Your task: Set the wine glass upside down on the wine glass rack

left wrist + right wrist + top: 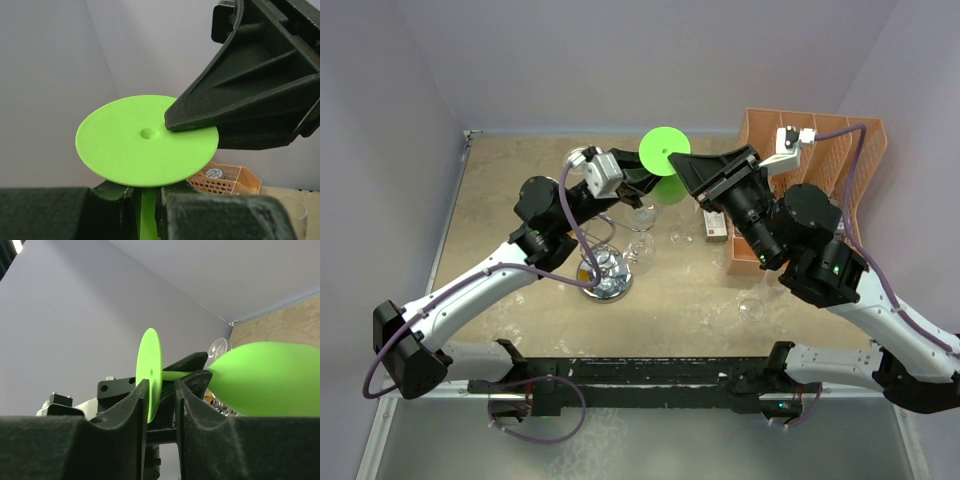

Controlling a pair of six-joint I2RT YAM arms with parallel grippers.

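From above, the green wine glass [662, 150] shows its foot and a sliver of bowl [668, 190]; the rest lies beneath the left gripper [638, 180] and right gripper [682, 170]. The left arm [545, 215] hides part of the wine glass rack [608, 275]. The stem [148, 212] is cut by the left wrist view's bottom edge, the bowl by the right wrist view's right edge. Print on the small box [715, 228] is unreadably small.

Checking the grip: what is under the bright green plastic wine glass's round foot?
Its green stem, pinched by the left gripper, then the bowl. From the left wrist, the stem shows between the fingers.
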